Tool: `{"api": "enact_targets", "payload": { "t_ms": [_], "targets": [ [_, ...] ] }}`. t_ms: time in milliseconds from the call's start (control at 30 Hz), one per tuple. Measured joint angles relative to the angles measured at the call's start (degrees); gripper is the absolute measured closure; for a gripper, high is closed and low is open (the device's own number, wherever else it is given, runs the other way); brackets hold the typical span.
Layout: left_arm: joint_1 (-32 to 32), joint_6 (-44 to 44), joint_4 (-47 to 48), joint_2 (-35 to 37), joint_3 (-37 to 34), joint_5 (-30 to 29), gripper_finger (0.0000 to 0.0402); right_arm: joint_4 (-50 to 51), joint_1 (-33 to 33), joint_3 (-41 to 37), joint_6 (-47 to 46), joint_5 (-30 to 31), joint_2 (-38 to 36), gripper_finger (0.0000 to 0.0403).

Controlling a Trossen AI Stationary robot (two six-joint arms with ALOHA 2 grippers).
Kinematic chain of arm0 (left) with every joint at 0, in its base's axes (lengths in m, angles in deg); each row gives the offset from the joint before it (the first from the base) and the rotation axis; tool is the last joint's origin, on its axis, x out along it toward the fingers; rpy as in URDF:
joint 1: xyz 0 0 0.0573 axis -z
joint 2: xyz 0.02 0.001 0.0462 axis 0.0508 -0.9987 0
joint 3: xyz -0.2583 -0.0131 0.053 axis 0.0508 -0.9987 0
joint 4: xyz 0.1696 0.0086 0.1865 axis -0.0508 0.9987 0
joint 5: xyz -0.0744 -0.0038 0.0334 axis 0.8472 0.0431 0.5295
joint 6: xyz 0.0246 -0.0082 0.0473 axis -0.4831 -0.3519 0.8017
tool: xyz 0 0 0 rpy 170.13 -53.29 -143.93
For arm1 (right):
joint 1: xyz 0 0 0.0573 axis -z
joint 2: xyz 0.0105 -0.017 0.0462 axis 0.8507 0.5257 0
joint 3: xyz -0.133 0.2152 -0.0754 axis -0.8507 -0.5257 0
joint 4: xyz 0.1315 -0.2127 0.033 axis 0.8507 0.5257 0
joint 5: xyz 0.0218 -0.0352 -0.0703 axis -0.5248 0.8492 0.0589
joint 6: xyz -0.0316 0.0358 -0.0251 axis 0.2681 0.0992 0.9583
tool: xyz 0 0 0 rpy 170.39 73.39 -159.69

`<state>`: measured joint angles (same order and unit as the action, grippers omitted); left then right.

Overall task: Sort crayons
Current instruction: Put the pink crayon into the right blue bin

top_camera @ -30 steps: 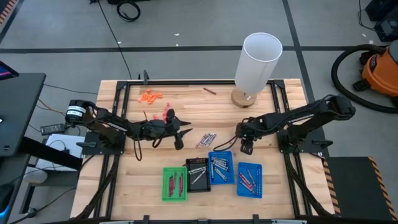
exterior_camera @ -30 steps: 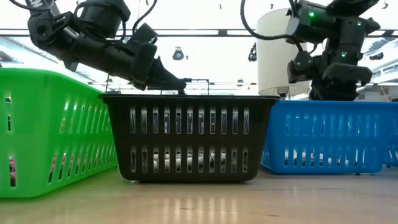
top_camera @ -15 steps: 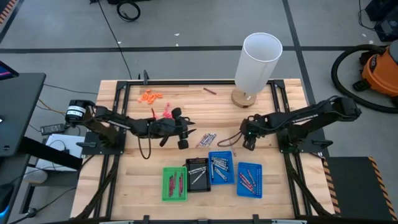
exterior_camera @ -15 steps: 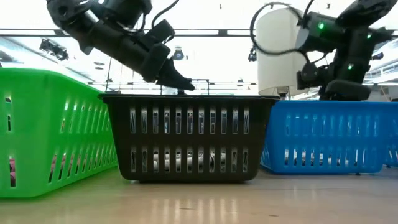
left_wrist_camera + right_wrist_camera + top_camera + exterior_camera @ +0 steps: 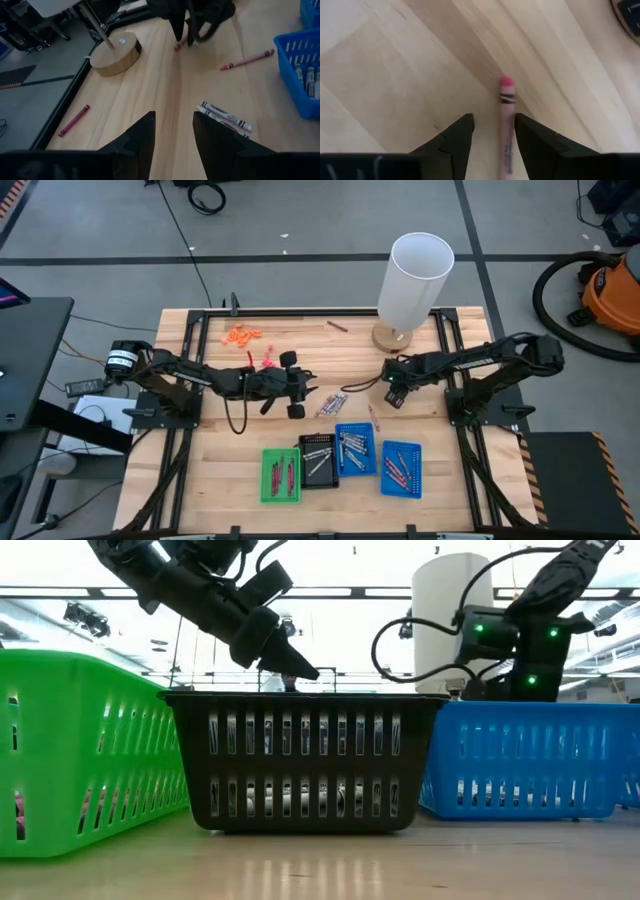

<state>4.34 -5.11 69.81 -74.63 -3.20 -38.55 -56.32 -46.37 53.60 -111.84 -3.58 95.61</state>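
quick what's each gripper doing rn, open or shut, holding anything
Left gripper: open, empty, above the table near the grey crayons.
Right gripper: open, straddling a pink crayon, not yet gripping it.

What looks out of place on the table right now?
Several crayons lie loose outside the trays: a maroon one alone near the far edge, a small grey pile mid-table, and a pink one between the right gripper's open fingers. Orange bits are scattered at the far left.

Probably robotics lab: grey taped floor (image 5: 300, 220), orange shop vacuum (image 5: 612, 292), cables.
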Motion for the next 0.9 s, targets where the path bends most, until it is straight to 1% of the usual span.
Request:
{"api": "enact_targets", "payload": {
  "t_ms": [200, 333, 433, 667, 767, 900],
  "targets": [
    [0.5, 0.0, 2.1, 0.0, 0.0, 0.0, 0.0260, -0.7, 0.4, 0.4, 0.1, -2.6, -1.8, 0.0263],
    [0.7, 0.0, 3.6, 0.0, 0.0, 0.0, 0.0260, -1.5, 0.3, 0.5, 0.3, -5.9, -2.7, 0.0290],
    [1.1, 0.0, 4.0, 0.0, 0.0, -0.1, 0.0260, -1.9, 0.3, 0.5, 0.7, -7.2, -2.6, 0.0316],
    [2.6, 2.1, 5.2, 0.0, 0.0, 0.0, 0.0260, -2.6, 0.2, 0.6, 1.2, -7.4, -2.7, 0.0372],
    [2.9, 2.1, 5.2, 0.0, 0.0, 0.0, 0.0260, -3.0, 0.2, 0.6, 1.8, -7.5, -2.8, 0.0383],
    [3.0, 2.1, 5.2, 0.0, 0.0, 0.4, 0.0260, -3.3, 0.1, 1.0, 2.5, -7.7, -3.0, 0.0387]
  ]
}}
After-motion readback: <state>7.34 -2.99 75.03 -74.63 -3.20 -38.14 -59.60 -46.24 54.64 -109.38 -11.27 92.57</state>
